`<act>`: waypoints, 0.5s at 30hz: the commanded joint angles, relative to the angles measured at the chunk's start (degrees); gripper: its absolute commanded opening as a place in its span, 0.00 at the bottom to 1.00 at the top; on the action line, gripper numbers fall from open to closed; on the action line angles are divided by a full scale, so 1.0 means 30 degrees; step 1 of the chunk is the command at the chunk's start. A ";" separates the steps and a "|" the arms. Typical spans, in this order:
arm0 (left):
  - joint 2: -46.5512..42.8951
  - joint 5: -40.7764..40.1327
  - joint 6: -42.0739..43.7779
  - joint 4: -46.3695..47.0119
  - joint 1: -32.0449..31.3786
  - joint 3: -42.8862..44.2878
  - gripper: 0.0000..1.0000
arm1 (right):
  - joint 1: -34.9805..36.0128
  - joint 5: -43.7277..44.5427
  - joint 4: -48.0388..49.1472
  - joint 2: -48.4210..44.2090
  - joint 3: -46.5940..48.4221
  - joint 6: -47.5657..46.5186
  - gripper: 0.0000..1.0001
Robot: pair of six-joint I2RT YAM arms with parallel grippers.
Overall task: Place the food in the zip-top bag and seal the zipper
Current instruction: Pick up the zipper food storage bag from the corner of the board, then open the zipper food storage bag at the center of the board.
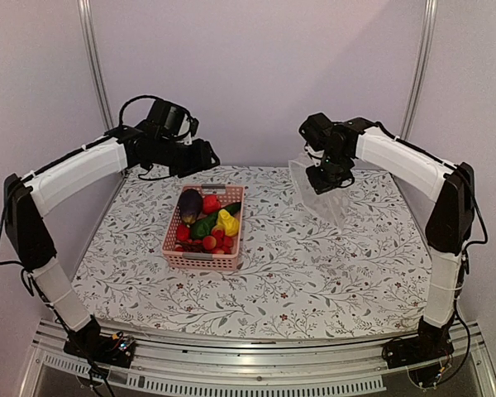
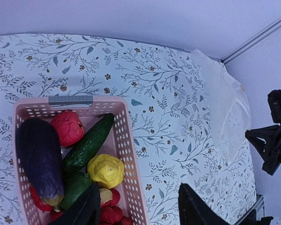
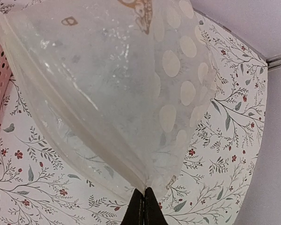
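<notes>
The food lies in a pink slotted basket (image 1: 232,217): a dark purple eggplant (image 2: 40,157), a red round fruit (image 2: 68,127), a green cucumber (image 2: 89,143), a yellow one (image 2: 106,170) and small red ones. My left gripper (image 2: 138,208) is open and empty, high above the basket. My right gripper (image 3: 144,206) is shut on a corner of the clear polka-dotted zip-top bag (image 3: 126,84) and holds it up off the table (image 1: 322,192). The zipper (image 3: 70,101) runs as a straight strip from the pinched corner.
The basket (image 2: 126,154) stands on a floral tablecloth (image 1: 314,265) left of centre. The bag hangs at the back right, near the wall. Vertical metal rails (image 1: 95,66) stand at the back corners.
</notes>
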 commanded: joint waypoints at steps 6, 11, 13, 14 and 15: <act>0.2005 0.0322 -0.0020 0.2757 -0.2991 0.0393 0.59 | 0.0715 -0.5078 0.1969 0.0768 0.0683 0.1591 0.00; 0.3415 0.0824 -0.0101 0.3352 -0.3620 0.1063 0.62 | 0.0748 -0.6315 0.2939 0.0653 0.0726 0.2160 0.00; 0.4071 0.1230 -0.0272 0.3546 -0.3784 0.1523 0.62 | 0.0755 -0.6767 0.3017 0.0514 0.0925 0.2412 0.00; 0.4483 0.1268 -0.0286 0.3582 -0.3884 0.1867 0.62 | 0.0755 -0.7160 0.3032 0.0471 0.1103 0.2498 0.00; 0.4745 0.1280 -0.0329 0.3584 -0.3934 0.2047 0.62 | 0.0755 -0.7426 0.3004 0.0447 0.1248 0.2563 0.00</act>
